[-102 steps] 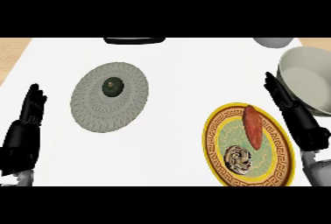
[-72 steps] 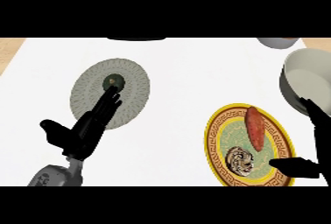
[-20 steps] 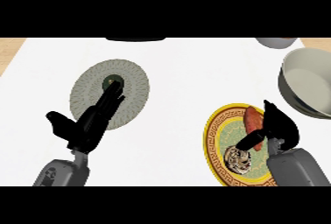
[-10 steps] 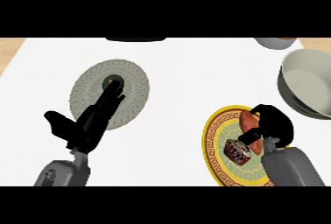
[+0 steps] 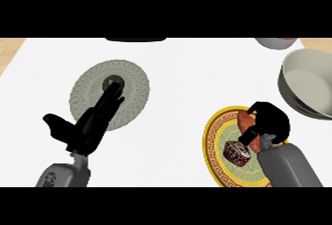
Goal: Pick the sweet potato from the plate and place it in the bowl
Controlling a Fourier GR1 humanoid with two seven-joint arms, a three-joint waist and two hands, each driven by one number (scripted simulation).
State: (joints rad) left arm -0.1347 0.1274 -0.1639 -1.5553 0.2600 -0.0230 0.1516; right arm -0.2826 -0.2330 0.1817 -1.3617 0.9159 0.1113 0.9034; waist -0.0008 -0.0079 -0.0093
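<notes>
Right hand (image 5: 271,123) is curled down over the sweet potato (image 5: 247,124) on the yellow-rimmed plate (image 5: 217,145) at near right of the white counter (image 5: 188,66); fingers wrap over its far right side, so it looks grasped, though the hand hides most of the contact. Sweet potato still lies on the plate, reddish-brown, only its left part showing from under the hand. Just near-left of it on the same plate sits a dark brown patterned item (image 5: 237,152), probably touching or just beside the sweet potato, hard to tell. Bowl (image 5: 310,88), pale and deep, is at far right, beside the plate's far right edge, apart from the hand. Left hand (image 5: 88,125) at near left, fingers straight and released, stretched over a grey-green patterned plate (image 5: 133,88) with fingertips at a round dark green item on it.
</notes>
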